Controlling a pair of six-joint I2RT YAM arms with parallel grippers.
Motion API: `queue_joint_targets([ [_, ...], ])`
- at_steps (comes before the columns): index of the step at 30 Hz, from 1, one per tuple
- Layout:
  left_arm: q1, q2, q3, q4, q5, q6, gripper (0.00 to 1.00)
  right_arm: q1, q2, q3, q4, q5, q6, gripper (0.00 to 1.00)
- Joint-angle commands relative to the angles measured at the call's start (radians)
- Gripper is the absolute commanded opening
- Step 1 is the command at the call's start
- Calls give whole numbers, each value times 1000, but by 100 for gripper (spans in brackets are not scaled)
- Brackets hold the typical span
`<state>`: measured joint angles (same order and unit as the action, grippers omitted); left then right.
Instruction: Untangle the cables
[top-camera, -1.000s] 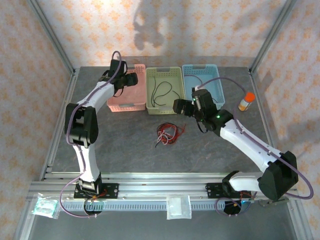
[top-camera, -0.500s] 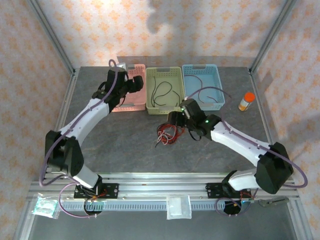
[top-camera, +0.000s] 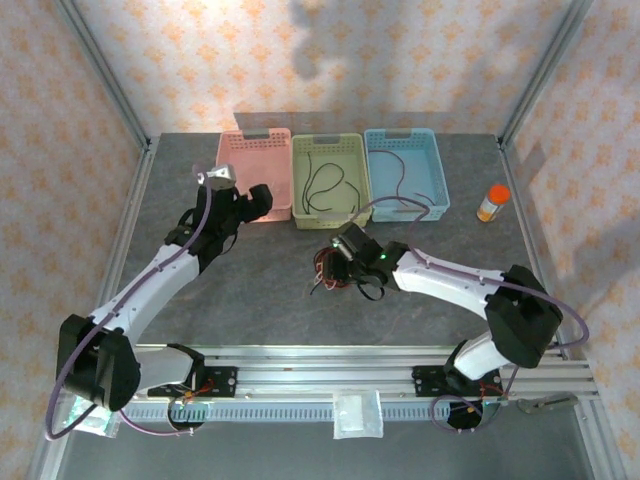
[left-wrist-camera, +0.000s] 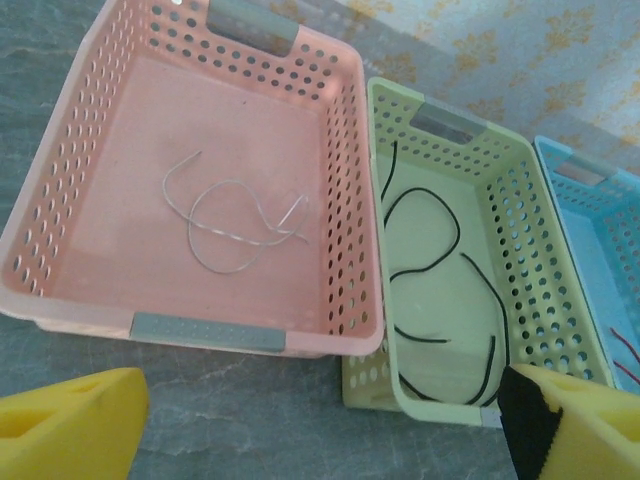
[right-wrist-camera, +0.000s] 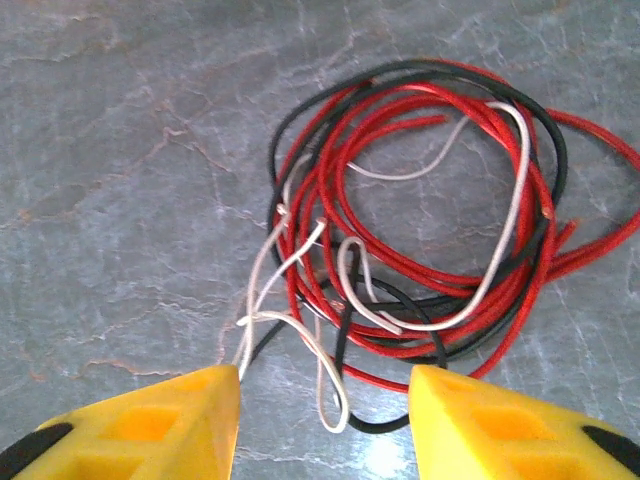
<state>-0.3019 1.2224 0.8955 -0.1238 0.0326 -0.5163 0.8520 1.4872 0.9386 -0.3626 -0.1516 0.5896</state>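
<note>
Hovering at cables (right-wrist-camera: 335, 215), R gripper (right-wrist-camera: 325, 385) part-open; L gripper (left-wrist-camera: 320, 400) wide nr pink basket (left-wrist-camera: 352, 200).

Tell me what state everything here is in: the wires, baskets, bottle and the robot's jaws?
Cable tangle: knotted red, black and white, lying on the table.
Pink basket: holds one white wire.
Green basket: holds black wire.
Blue basket: holds red wire.
Bottle: upright, capped.
Left jaws: wide apart, empty.
Right jaws: apart, astride the tangle's white loop, not gripping.
</note>
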Motion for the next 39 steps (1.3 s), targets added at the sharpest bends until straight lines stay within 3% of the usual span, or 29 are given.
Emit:
queue_joint_targets([
  [1, -36, -49, -54, -34, -39, -35, 91, 2, 15, -14, -24, -9, 27, 45],
  [13, -212, -93, -199, 7, -50, -135, 91, 2, 83, 18, -9, -35, 21, 34],
  [23, -223, -88, -222, 51, -61, -154, 91, 2, 109, 38, 10, -36, 35, 22],
  [31, -224, -72, -206, 84, -51, -162, 90, 2, 76, 47, 6, 2, 32, 8],
  [39, -224, -67, -218, 111, -82, -172, 92, 2, -18, 69, -31, 88, -7, 0],
])
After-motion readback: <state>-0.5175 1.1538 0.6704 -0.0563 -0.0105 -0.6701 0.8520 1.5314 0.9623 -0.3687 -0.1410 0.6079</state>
